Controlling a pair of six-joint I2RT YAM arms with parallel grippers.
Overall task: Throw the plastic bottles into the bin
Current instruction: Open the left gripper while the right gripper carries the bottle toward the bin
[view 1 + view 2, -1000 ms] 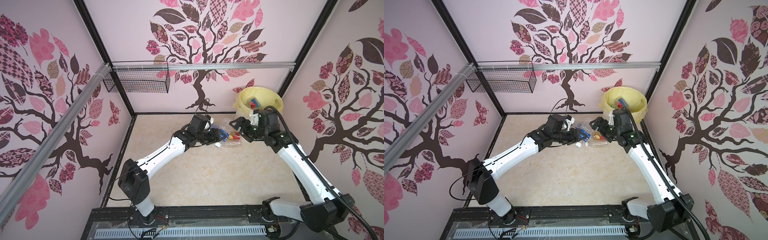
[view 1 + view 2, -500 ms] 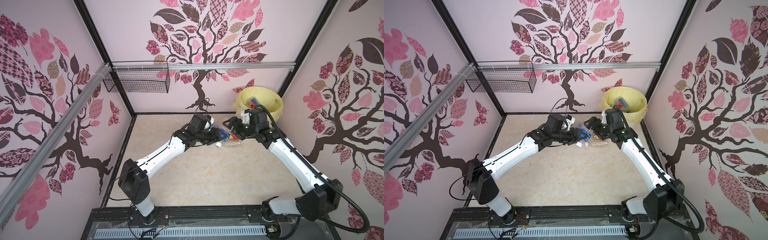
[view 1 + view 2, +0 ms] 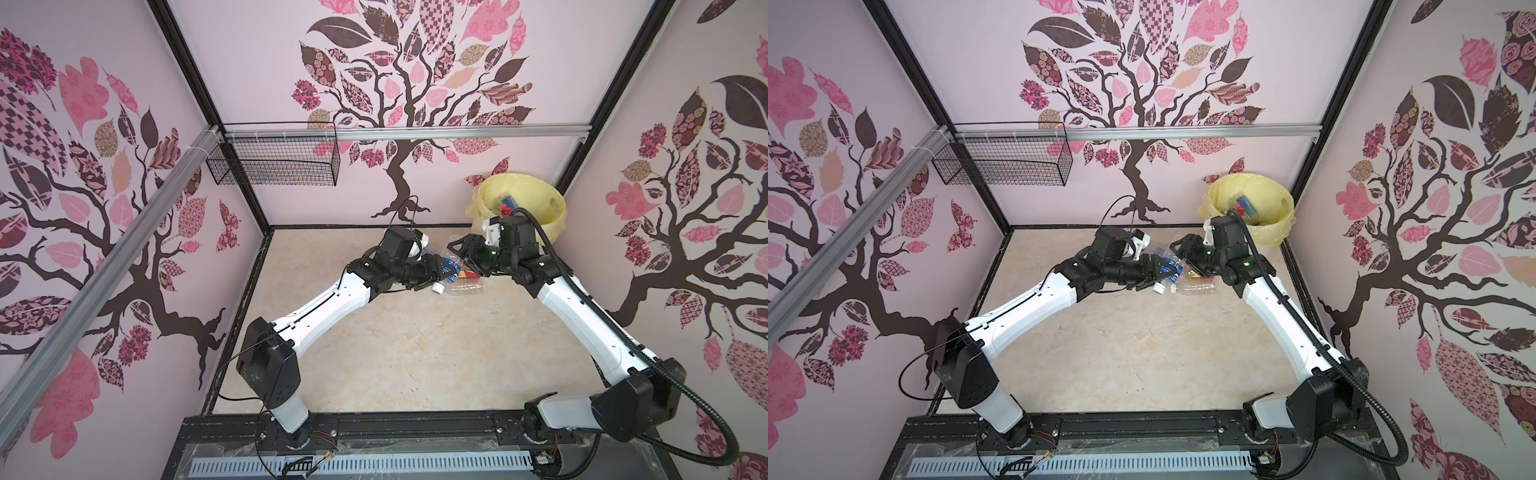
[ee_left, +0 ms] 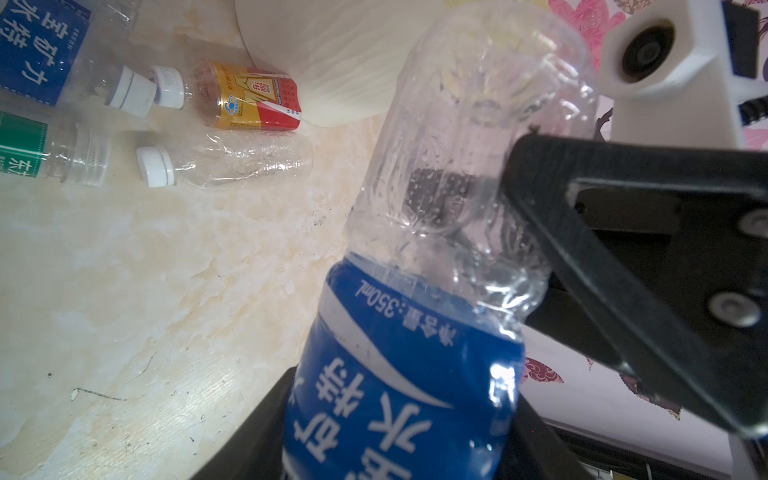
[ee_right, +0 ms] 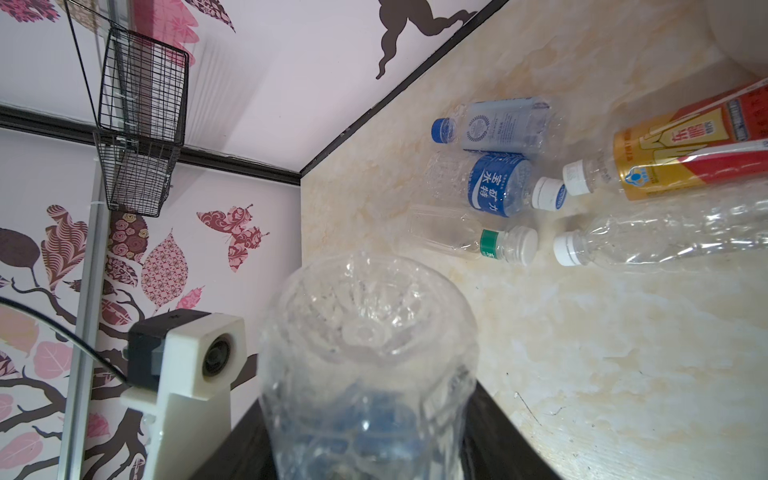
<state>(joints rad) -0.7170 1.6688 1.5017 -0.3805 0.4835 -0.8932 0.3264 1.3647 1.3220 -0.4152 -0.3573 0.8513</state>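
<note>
Floor open in front; bottles cluster beside bin.

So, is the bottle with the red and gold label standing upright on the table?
No, the red-and-gold-labelled bottle lies on its side on the table, as the left wrist view shows.

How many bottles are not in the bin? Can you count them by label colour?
Dark blue label: 2 (lifted bottle, white-capped bottle)
Pale blue label: 1 (blue-capped bottle)
Green label: 1 (green-label bottle)
Red-gold label: 1 (red-gold bottle)
No label: 1 (bare bottle)
Total outside the bin, in view: 6
</note>
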